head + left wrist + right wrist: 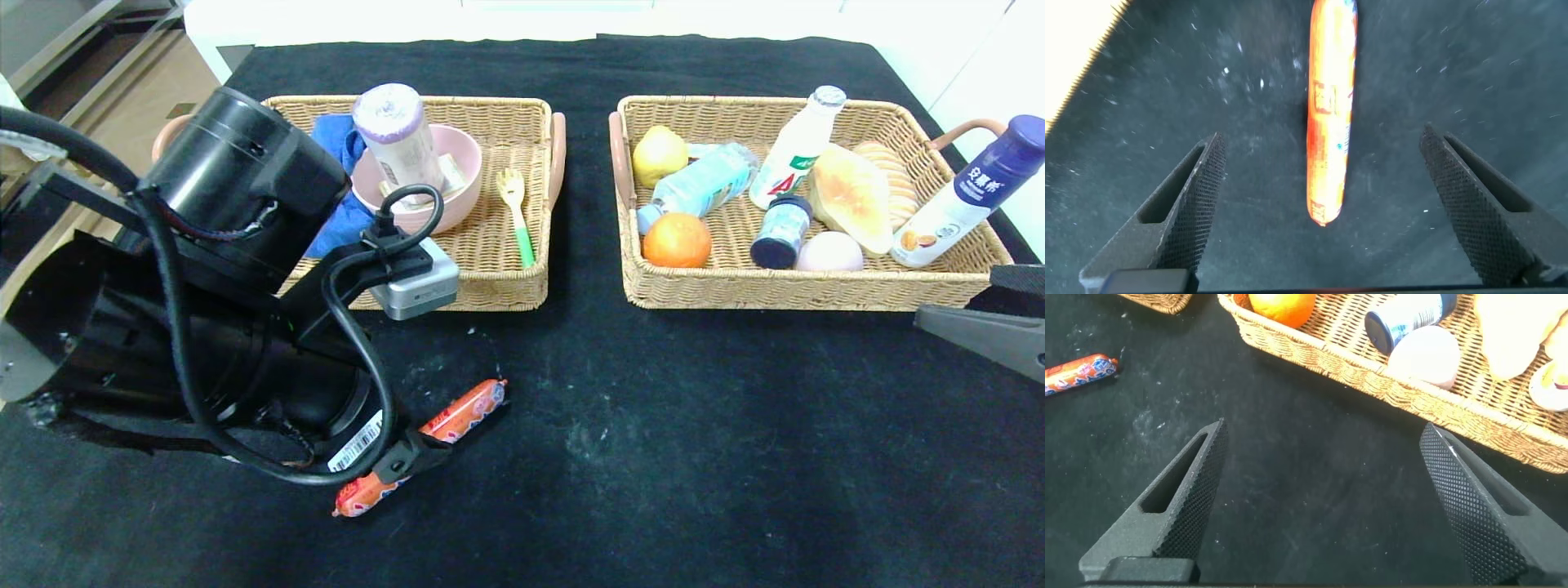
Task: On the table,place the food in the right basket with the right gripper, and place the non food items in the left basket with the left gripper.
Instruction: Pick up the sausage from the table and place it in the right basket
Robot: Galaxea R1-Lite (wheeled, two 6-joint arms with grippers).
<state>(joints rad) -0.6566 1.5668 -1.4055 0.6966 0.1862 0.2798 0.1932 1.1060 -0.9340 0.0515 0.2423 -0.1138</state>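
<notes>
Left gripper (pixel 1323 216) hangs over the black cloth table (pixel 653 457), jaws spread wide and empty; the orange plastic-wrapped sausage (pixel 1329 114) lies between them, long axis running away from the wrist, near tip well past the fingertips toward the wrist. Risk: sausage is food, so a left-arm grasp would missort it. Right gripper (pixel 1323 506) idles released beside the right wicker basket (pixel 1437 400).
</notes>
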